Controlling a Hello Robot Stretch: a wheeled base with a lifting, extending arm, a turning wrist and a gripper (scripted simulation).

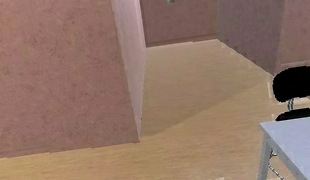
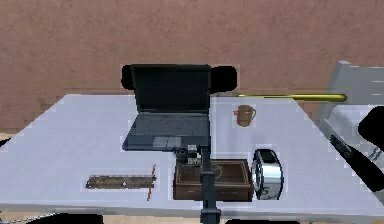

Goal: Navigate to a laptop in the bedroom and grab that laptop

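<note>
Free tabletop (image 2: pixel 85 125) left of laptop (image 2: pixel 168 128); mug (image 2: pixel 245 115) right.

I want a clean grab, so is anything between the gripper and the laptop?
Nothing visible does: the gripper shows right by the laptop's front edge. The brown box lies on the arm's side of it, not between them.

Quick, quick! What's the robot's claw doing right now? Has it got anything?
Claw: cannot tell whether it holds anything; its far end is near the open dark grey laptop lying on the pale grey table.
</note>
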